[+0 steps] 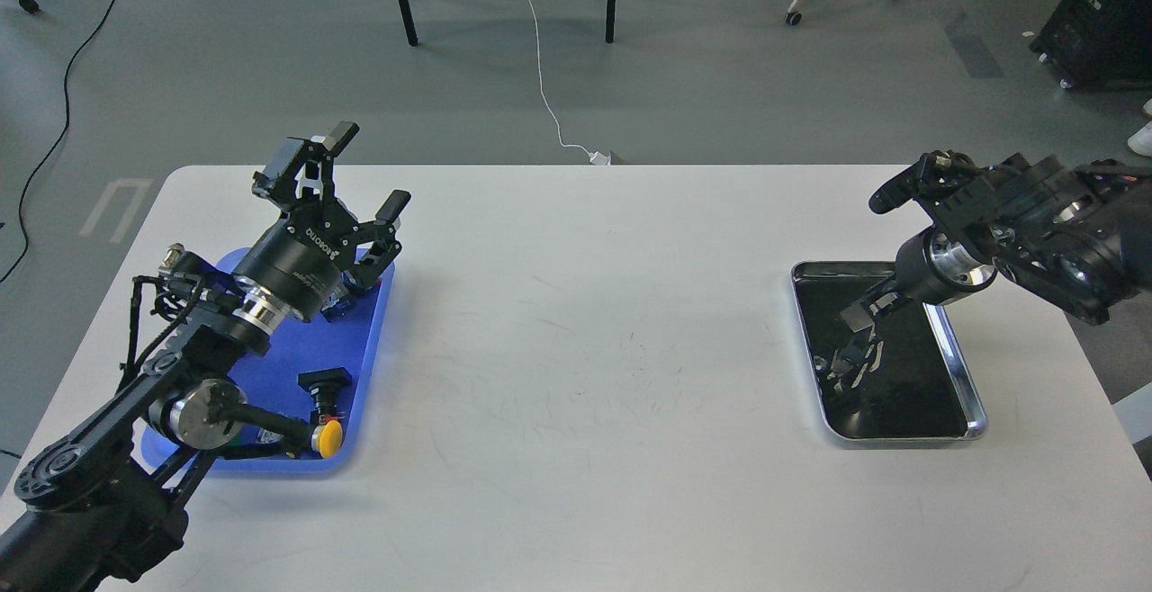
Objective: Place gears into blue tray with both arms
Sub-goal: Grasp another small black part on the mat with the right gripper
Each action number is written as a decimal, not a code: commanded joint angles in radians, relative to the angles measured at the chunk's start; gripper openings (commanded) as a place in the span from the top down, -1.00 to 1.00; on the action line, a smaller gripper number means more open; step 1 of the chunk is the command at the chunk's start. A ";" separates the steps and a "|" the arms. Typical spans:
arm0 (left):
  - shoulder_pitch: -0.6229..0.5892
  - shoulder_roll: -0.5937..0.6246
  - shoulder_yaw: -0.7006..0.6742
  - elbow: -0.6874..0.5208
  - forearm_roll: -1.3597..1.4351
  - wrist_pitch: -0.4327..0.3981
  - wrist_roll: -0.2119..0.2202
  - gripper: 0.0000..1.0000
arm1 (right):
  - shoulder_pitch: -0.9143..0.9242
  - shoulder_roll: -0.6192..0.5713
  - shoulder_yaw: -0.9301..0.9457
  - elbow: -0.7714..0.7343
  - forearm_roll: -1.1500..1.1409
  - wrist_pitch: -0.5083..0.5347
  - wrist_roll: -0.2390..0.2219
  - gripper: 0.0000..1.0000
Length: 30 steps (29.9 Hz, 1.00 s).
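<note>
Two arms: left hand spread above blue tray; right hand, grip unclear, in silver tray.

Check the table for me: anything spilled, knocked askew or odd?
Nothing looks spilled. The blue tray and silver tray both lie flat on the table, each slightly skewed to its edge. One oddity: push-button switches, one yellow-capped, sit in the blue tray meant for gears. No gears can be made out against the silver tray's black lining.
</note>
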<state>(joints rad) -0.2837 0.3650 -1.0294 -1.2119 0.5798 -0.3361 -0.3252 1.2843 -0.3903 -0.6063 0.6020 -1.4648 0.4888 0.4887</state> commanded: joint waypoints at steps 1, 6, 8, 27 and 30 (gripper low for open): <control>0.003 0.000 0.000 -0.001 0.000 0.000 0.000 -0.96 | -0.013 0.014 -0.003 -0.021 0.000 0.000 0.000 -0.33; 0.003 0.002 -0.001 -0.002 0.000 0.000 0.000 -0.96 | -0.036 0.019 0.000 -0.047 0.001 0.000 0.000 -0.33; 0.005 0.002 -0.001 -0.002 0.000 0.000 0.000 -0.96 | -0.040 0.028 0.000 -0.056 0.003 0.000 0.000 -0.33; 0.011 0.002 -0.001 -0.002 0.000 -0.001 0.000 -0.96 | -0.071 0.039 0.000 -0.083 0.003 0.000 0.000 -0.09; 0.011 0.002 -0.001 -0.002 0.000 -0.001 0.000 -0.96 | -0.072 0.039 0.000 -0.083 0.004 0.000 0.000 -0.09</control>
<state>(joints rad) -0.2731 0.3666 -1.0310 -1.2133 0.5798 -0.3361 -0.3252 1.2140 -0.3512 -0.6052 0.5203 -1.4610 0.4884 0.4888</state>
